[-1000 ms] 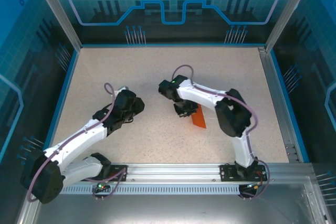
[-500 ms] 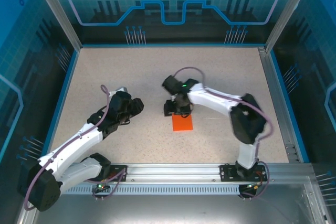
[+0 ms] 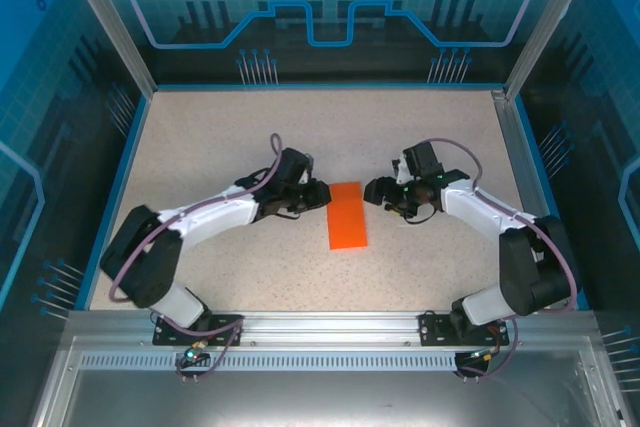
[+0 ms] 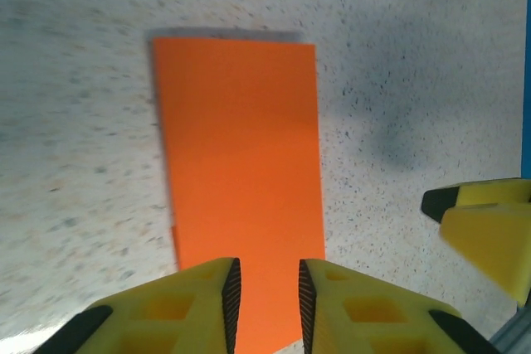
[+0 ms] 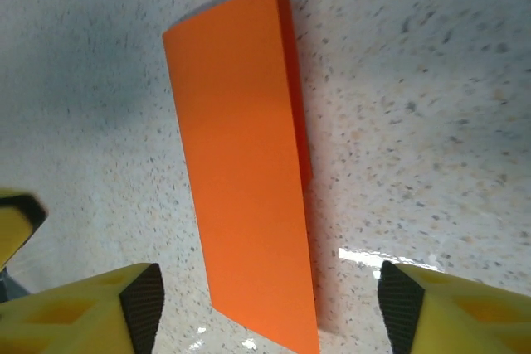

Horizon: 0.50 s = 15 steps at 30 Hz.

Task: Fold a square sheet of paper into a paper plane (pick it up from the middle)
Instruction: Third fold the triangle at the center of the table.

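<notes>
Square sheet of paper (image 3: 347,215) is lying flat on the speckled table (image 3: 220,137), doubled into a long rectangle, between the two grippers. The left gripper (image 3: 318,195) is hovering at its near edge with fingers barely parted, seemingly gripping nothing. The right gripper (image 3: 372,190) is gaping wide, empty. The half-fold is looking finished, so the next move is calling for lifting a corner toward the crease. The under layer is mostly hiding beneath the top one.

Bright orange sheet of paper (image 3: 347,214) on a beige speckled table (image 3: 220,137), yellow black-tipped fingers (image 4: 166,312)
</notes>
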{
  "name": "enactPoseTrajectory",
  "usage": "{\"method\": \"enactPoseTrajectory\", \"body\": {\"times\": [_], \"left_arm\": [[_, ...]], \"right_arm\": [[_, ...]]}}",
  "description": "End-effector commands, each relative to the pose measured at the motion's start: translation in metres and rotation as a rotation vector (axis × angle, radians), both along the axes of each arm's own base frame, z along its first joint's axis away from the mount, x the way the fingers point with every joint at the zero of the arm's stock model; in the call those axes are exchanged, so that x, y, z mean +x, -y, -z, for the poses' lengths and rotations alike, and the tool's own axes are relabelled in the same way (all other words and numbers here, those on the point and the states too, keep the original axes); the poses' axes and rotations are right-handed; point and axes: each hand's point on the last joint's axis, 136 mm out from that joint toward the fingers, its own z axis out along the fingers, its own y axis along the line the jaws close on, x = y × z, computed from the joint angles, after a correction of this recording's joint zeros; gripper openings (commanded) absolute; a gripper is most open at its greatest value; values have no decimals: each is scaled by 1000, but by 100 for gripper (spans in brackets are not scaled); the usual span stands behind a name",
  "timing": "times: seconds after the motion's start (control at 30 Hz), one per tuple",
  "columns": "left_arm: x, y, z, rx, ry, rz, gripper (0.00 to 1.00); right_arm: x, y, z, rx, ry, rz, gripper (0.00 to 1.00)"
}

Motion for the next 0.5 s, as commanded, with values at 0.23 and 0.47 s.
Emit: {"method": "enactPoseTrajectory", "body": {"times": [0.23, 0.47], "left_arm": [[7, 24, 44, 51, -141, 36, 20], [9, 21, 63, 91, -170, 25, 20]], "right_arm": [[-2, -24, 38, 123, -91, -116, 45], [-3, -30, 50, 136, -122, -153, 44]]}}
